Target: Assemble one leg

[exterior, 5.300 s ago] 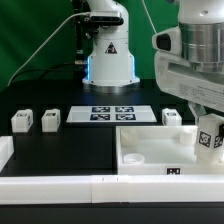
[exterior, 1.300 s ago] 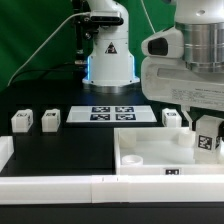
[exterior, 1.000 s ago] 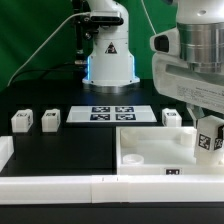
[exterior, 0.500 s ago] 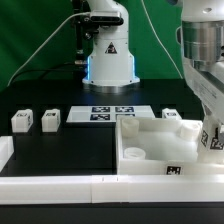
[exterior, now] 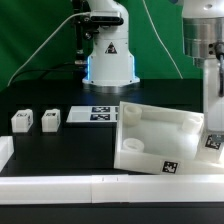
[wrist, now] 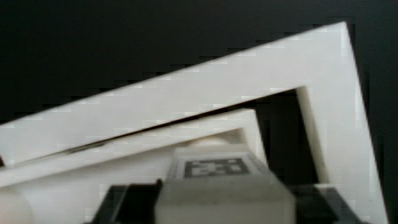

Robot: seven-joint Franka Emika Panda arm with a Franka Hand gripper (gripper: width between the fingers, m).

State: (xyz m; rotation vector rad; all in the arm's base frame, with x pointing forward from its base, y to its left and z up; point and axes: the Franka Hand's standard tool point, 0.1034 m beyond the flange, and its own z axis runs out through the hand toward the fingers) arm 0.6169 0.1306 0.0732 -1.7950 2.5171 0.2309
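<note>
From where I stand, the arm is down at the exterior view's right edge, its gripper [exterior: 212, 125] lowered into the near right corner of the white tabletop [exterior: 150, 128], which sits twisted askew on the black table [exterior: 60, 148], one corner swung toward the marker board [exterior: 105, 113]. A leg [exterior: 213, 143] shows just under the arm there, its square marker facing out, inside or against the tabletop's raised wall; I cannot tell whether it is seated in a corner hole. In the wrist view the fingers [wrist: 134, 205] stand on either side of a marked white block, so I judge the pincer narrow and clamped on that leg, though the contact itself is blurred. Two more legs [exterior: 21, 121] [exterior: 50, 119] wait close together on the exterior view's left. The step in hand looks like inserting the leg into the tabletop's corner. Next, I would guess, it needs the tray steadied and the leg turned or pressed home squarely, since a skewed tray may slide further.
</note>
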